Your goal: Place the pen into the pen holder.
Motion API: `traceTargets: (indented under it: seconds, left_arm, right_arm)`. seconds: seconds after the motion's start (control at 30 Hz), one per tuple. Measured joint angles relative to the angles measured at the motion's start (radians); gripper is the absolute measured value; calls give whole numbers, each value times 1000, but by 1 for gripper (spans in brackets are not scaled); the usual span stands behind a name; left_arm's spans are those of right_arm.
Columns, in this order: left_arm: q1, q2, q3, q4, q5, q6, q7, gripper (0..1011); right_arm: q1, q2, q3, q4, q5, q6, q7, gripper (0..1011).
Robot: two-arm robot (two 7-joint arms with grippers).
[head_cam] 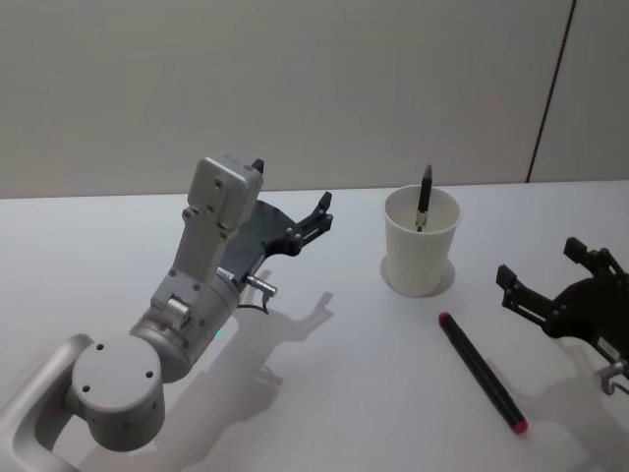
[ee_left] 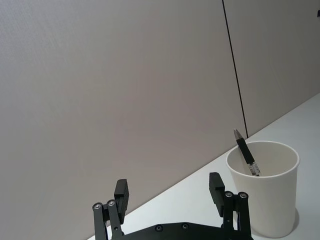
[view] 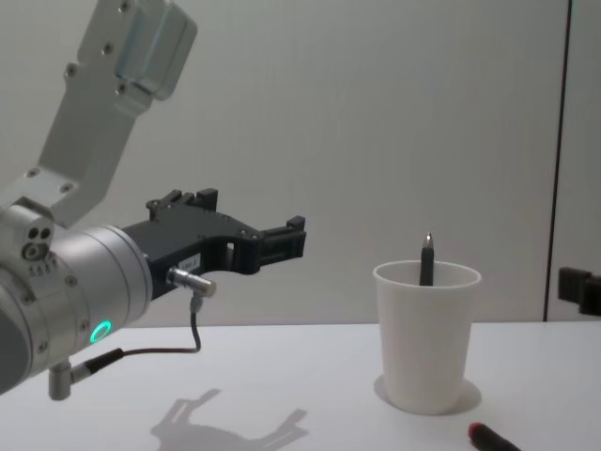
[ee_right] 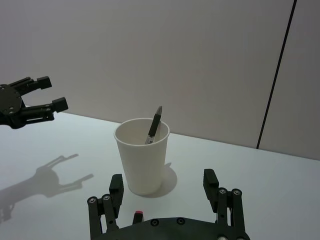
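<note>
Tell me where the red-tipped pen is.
In the head view, the red-tipped pen lies flat on the table, right side, just in front of the white cup, near the right claw.

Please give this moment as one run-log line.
left gripper: open, empty, raised | right gripper: open, empty | black pen: inside pen holder | red-tipped marker: on table

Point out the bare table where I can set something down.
The table is bare in the middle, between the left gripper and the black marker, and along the far left edge. The right is crowded: cup, marker and the open right gripper sit close together.
</note>
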Motion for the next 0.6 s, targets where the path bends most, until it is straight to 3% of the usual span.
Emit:
traceTargets:
  seconds: [0.3, 0.6]
  left_arm:
    - [0, 0, 0, 0, 0, 0, 0, 1001]
    - [0, 0, 0, 0, 0, 0, 0, 1001]
  right_arm:
    - [-19, 23, 13, -41, 20, 79, -12, 1002]
    - [-11, 21, 14, -72, 31, 204, -39, 1002]
